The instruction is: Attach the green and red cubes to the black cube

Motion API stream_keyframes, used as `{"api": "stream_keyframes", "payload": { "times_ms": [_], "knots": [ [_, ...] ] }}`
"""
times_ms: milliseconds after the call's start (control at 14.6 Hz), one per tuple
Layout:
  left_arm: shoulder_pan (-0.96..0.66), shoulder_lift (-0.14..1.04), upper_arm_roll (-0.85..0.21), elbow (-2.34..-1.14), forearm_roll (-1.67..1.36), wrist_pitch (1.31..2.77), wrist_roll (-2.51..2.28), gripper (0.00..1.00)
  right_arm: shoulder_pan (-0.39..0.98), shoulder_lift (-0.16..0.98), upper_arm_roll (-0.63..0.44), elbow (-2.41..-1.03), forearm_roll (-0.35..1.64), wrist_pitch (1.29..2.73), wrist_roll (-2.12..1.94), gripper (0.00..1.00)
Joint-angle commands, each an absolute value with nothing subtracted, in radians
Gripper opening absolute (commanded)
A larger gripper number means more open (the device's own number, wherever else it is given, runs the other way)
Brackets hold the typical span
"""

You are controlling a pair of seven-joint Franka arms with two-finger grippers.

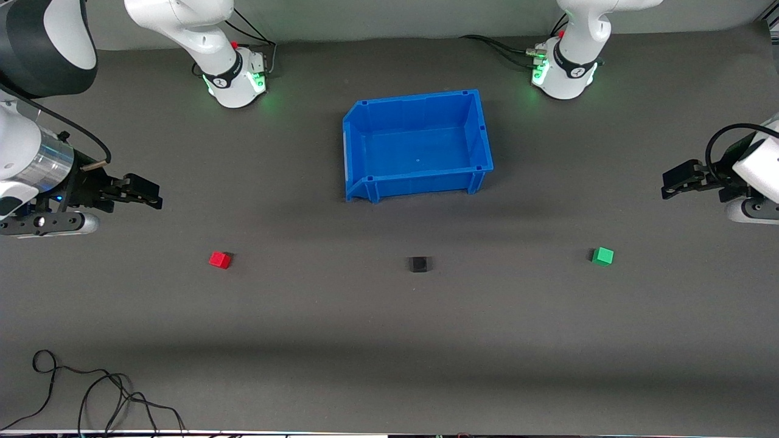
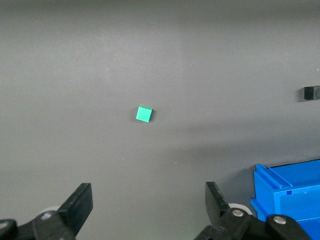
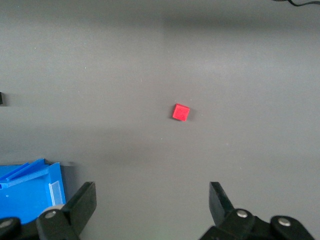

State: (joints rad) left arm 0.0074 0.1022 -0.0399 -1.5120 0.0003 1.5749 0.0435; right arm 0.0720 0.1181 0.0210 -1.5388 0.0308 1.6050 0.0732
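Observation:
The red cube (image 1: 220,260) lies on the grey mat toward the right arm's end, and shows in the right wrist view (image 3: 181,112). The black cube (image 1: 419,264) lies mid-table, nearer the front camera than the blue bin; it also shows in the left wrist view (image 2: 311,93). The green cube (image 1: 602,256) lies toward the left arm's end and shows in the left wrist view (image 2: 144,114). My right gripper (image 1: 152,196) is open and empty, up over the mat at the right arm's end (image 3: 152,202). My left gripper (image 1: 668,185) is open and empty over the left arm's end (image 2: 149,202).
An empty blue bin (image 1: 365,182) stands mid-table, farther from the front camera than the cubes; its corner shows in both wrist views (image 2: 285,192) (image 3: 27,185). A black cable (image 1: 97,395) lies at the mat's near edge toward the right arm's end.

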Motion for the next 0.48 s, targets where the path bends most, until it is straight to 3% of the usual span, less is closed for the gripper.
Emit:
{"api": "stream_keyframes", "payload": {
  "times_ms": [0, 205, 411],
  "knots": [
    [0.017, 0.089, -0.051, -1.511, 0.017, 1.566, 0.06, 1.0, 0.08, 0.123, 0.014, -1.519, 0.009, 1.597, 0.06, 1.0],
    [0.015, 0.089, -0.051, -1.508, 0.017, 1.565, 0.06, 1.0, 0.075, 0.114, -0.001, -1.528, 0.02, 1.601, 0.075, 1.0],
    [0.017, 0.089, -0.051, -1.508, 0.015, 1.565, 0.045, 1.0, 0.077, 0.074, -0.055, -1.63, 0.127, 1.666, 0.303, 1.0]
  ]
}}
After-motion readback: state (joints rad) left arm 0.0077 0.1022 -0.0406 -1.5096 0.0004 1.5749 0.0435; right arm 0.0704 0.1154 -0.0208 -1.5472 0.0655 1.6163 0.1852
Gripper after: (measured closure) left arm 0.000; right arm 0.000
